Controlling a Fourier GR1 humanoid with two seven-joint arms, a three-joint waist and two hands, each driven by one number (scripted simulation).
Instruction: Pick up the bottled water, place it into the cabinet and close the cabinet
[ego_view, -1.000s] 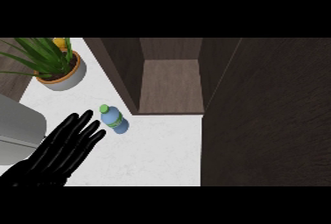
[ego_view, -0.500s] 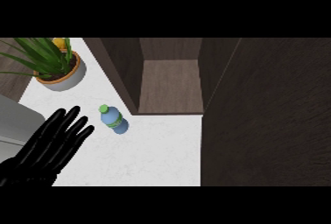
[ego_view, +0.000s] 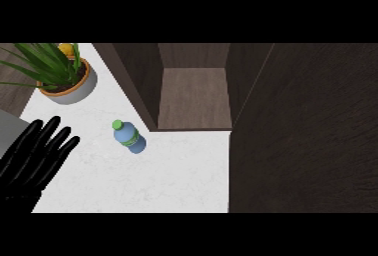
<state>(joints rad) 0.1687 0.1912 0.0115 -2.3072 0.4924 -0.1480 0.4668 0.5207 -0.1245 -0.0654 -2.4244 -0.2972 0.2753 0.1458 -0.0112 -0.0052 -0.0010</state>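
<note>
On white counter (ego_view: 170, 175), just left of open cabinet (ego_view: 193, 97): bottled water (ego_view: 129, 137), upright, green cap on top, untouched. Left hand (ego_view: 35, 155) at lower left, fingers straight and spread, holding nothing, near bottle but apart. Right hand unseen. Probably light yet top-heavy, smooth plastic, likely slippery and easily tipped; best wrapped around blue body below cap. Potted plant (ego_view: 65, 79) behind, well clear.

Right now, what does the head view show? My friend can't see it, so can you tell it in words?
A small water bottle with a green cap stands on a white counter, and the robot's black left hand is open beside it, not touching. Behind the bottle is an open dark wood cabinet, and a potted plant sits at the back left.
</note>
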